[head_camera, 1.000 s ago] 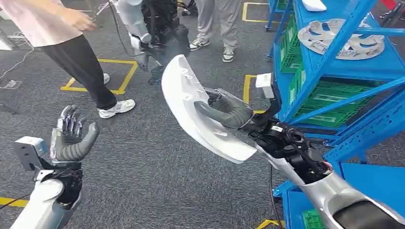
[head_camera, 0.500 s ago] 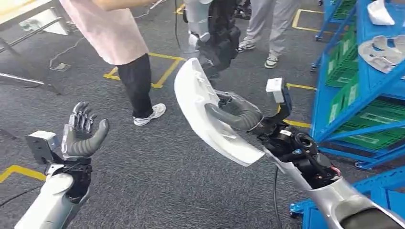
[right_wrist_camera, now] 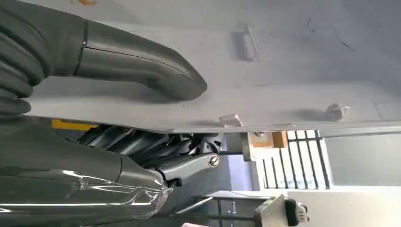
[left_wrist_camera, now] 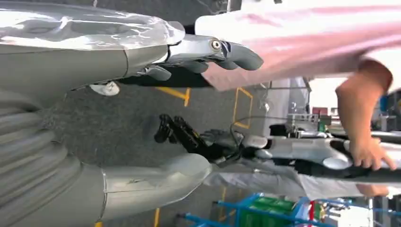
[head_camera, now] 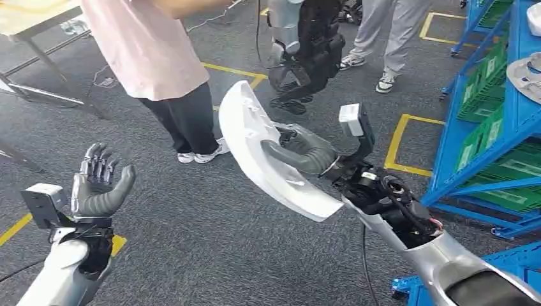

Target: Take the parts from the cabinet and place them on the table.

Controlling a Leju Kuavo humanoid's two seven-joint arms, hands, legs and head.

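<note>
Currently, the right robot hand gripped the long white curved part, thumb across its inner face and fingers behind it, holding it clear of the floor with one tip raised and the other low by the wrist. The left robot hand was raised, palm up, fingers spread, holding nothing. The blue cabinet stood to the right, with green bins on its shelves. A counter edge showed at far left. A person in a pink top stood between the robot and that counter, and another robot stood beyond. Risk assessment: the part projected well past the grip, so a turn toward the counter could swing its raised tip into the person. A one-handed hold on a smooth panel could also slip under a sudden stop.
</note>
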